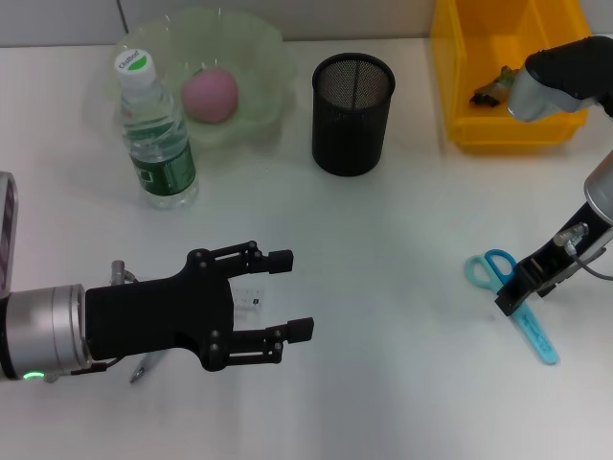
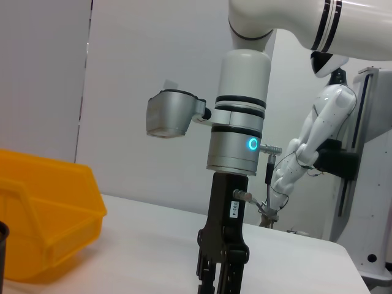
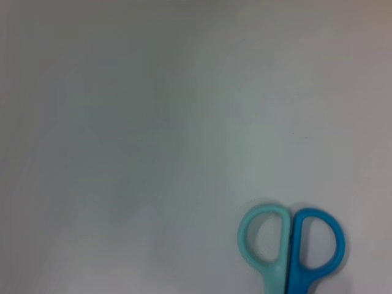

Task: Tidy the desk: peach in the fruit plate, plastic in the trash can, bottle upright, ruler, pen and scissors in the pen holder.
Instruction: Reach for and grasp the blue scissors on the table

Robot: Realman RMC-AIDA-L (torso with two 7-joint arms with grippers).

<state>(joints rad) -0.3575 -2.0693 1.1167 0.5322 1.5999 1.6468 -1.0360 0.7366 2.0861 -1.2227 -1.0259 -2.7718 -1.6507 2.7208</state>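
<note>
My left gripper [image 1: 291, 294] hovers open over the near-left part of the desk [image 1: 383, 240]. The clear ruler [image 1: 251, 299] shows on the desk between its fingers, and the silver pen [image 1: 140, 368] pokes out from under the wrist. On the right, my right gripper [image 1: 517, 290] is down on the middle of the light blue scissors [image 1: 534, 337], whose handles [image 3: 288, 248] fill a corner of the right wrist view. The peach [image 1: 210, 94] lies in the fruit plate [image 1: 263, 48]. The bottle [image 1: 159, 139] stands upright. Dark plastic [image 1: 491, 88] lies in the trash can [image 1: 469, 57].
The black mesh pen holder [image 1: 352, 113] stands at the back centre, between the fruit plate and the trash can. The left wrist view shows the right arm [image 2: 237, 122] coming straight down onto the desk, with the trash can [image 2: 49, 214] beside it.
</note>
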